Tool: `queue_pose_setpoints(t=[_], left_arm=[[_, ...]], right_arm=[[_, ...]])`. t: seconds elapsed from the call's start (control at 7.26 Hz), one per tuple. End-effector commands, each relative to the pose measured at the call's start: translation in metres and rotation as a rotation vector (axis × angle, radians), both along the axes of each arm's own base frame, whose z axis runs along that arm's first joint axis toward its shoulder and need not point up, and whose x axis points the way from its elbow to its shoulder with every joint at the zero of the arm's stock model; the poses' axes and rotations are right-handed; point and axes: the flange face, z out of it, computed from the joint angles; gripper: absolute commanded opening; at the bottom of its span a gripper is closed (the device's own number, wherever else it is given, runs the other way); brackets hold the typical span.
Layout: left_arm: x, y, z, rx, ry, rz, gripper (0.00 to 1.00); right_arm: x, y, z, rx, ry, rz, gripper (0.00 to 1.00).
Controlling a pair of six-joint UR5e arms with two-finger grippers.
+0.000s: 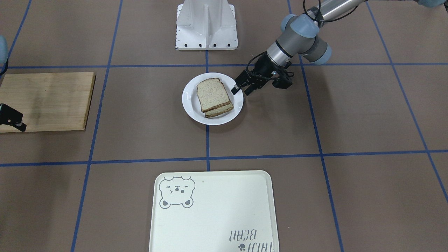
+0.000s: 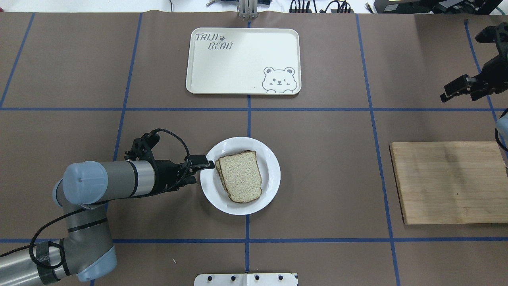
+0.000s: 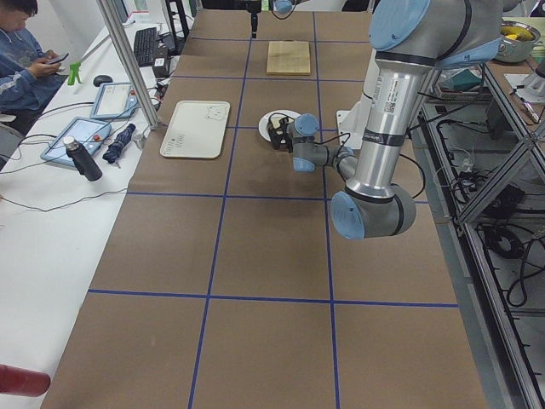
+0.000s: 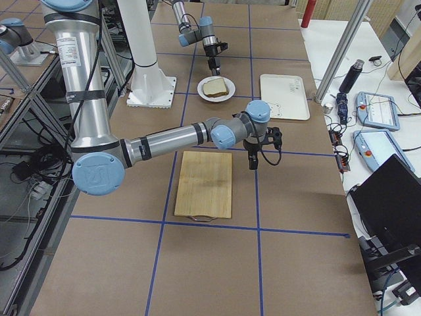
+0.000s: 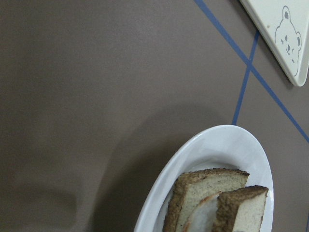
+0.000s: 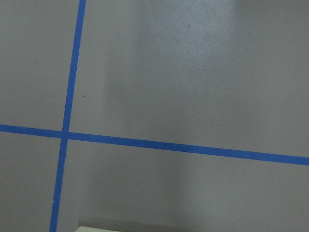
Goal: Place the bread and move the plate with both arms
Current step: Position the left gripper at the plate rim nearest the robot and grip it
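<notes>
The white plate (image 2: 210, 190) sits mid-table with a plain bread slice (image 2: 240, 176) lying on top of another slice. In the front-facing view the plate (image 1: 190, 105) and the top bread slice (image 1: 213, 94) show clearly. My left gripper (image 2: 204, 172) is open at the plate's rim on the robot's left side. In the front-facing view the left gripper (image 1: 242, 91) has one finger over the rim and one outside it. The left wrist view shows the plate (image 5: 212, 145) and the slices' crust edges (image 5: 203, 193). My right gripper (image 2: 446, 93) looks open and empty, just beyond the wooden board.
A wooden cutting board (image 2: 448, 182) lies on the robot's right side. A cream bear tray (image 2: 242, 59) lies at the far side, beyond the plate. The white base stand (image 1: 206, 26) is on the robot's side of the plate. Blue tape lines cross the brown table.
</notes>
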Motion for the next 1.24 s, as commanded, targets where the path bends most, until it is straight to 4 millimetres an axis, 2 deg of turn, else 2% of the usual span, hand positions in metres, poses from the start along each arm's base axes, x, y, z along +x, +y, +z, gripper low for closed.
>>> queue_pose_setpoints(t=[0.0, 0.28, 0.41, 0.55, 0.83, 0.96, 1.1], left_arm=[[0.006, 0.007, 0.001, -0.001, -0.002, 0.014, 0.77], [0.014, 0.018, -0.002, -0.002, 0.004, 0.036, 0.75], [0.022, 0.021, 0.008, -0.008, -0.013, 0.043, 0.74], [0.021, 0.022, 0.007, -0.004, -0.003, 0.040, 0.74], [0.019, 0.023, 0.005, 0.000, 0.020, 0.040, 0.56], [0.020, 0.022, 0.003, -0.001, 0.023, 0.040, 0.51], [0.021, 0.025, 0.005, -0.002, 0.019, 0.044, 0.51]], right_arm=[[-0.001, 0.000, 0.000, -0.001, 0.000, -0.001, 1.00], [-0.002, 0.000, 0.000, 0.000, 0.000, -0.003, 1.00], [-0.002, -0.001, 0.000, -0.001, 0.000, -0.002, 1.00], [-0.002, 0.000, 0.001, -0.002, 0.000, -0.002, 1.00], [-0.002, 0.000, 0.001, -0.002, 0.000, -0.002, 1.00], [-0.002, 0.000, 0.001, -0.002, 0.002, -0.001, 1.00], [-0.002, 0.000, 0.001, -0.003, 0.001, -0.003, 1.00]])
